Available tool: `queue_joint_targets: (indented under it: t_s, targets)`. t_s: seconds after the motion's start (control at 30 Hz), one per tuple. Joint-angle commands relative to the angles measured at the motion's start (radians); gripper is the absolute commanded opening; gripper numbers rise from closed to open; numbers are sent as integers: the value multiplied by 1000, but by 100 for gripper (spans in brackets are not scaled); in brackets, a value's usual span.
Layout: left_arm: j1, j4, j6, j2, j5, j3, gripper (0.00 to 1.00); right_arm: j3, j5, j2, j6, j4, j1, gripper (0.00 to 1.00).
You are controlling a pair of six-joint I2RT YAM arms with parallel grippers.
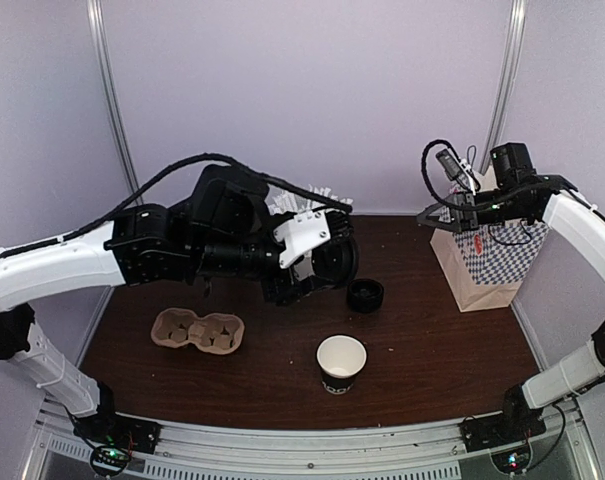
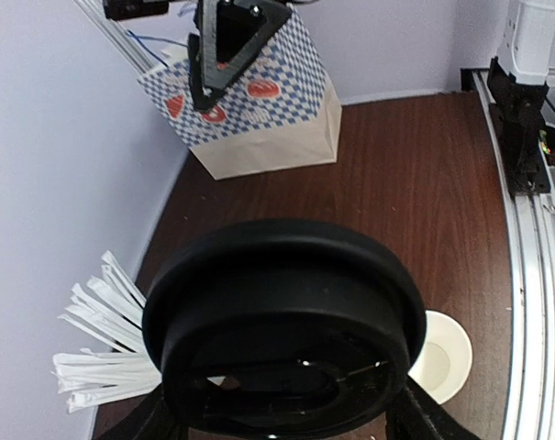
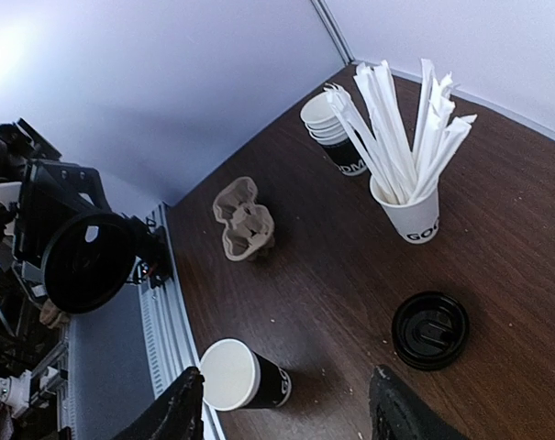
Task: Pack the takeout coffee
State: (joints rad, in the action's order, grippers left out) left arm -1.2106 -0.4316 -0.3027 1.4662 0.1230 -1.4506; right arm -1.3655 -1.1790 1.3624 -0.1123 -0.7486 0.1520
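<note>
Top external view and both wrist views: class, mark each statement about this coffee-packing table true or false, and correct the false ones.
1. The black cup has a lid on it. False: it stands open, with no lid.
2. The left hand holds a black lid. True.
3. The cup carrier holds two cups. False: its pockets are empty.
4. The paper bag stands at the right side of the table. True.
5. The right hand grips a straw. False: it is open and holds nothing.
</note>
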Motion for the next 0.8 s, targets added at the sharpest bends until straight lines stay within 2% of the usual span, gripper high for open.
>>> queue_joint_targets:
  t_s: [0.0,0.27,0.47,0.6,0.77]
  targets:
    - [5,-342,117,112,-72,-147,65,39,122,-44,-171,-124,1,61]
    - [-5,-613,160,322,-203,-384,64,83,162,-97,-213,-133,1,62]
    - [-19,-755,154,463,-210,-527,64,127,178,-131,-230,-130,1,63]
    - [-19,-893,147,589,-221,-684,65,132,195,-149,-246,-142,1,64]
    - [-18,-916,147,650,-241,-730,65,148,193,-166,-250,-136,1,64]
